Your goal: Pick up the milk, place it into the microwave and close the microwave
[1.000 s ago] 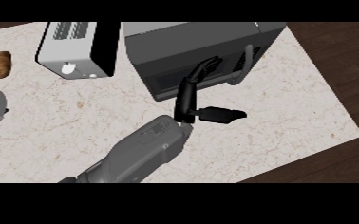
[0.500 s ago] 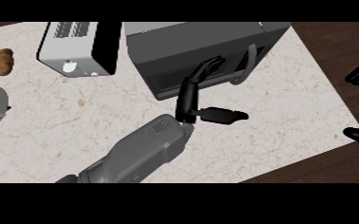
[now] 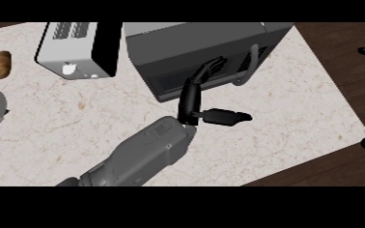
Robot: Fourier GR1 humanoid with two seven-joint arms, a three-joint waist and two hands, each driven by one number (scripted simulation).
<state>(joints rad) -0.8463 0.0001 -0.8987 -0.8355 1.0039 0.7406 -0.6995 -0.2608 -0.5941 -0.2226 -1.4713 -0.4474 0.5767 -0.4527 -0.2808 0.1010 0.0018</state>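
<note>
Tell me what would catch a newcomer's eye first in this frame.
First, the grey forearm rising from the lower edge to the middle, ending in the black left hand, whose straight fingers rest against the front of the dark microwave near its handle. The microwave's door looks shut, and no milk is visible. At upper left stands a silver toaster on the pale counter.

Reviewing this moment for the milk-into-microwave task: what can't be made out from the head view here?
- Milk: not visible anywhere; whether it sits inside the microwave cannot be told, since the door faces the camera.
- Right hand: only dark bits at the right edge, cut off.
- Left hand: fingers reach the door near the handle; actual contact is unclear.
- Brown object: cut off by the left edge.
</note>
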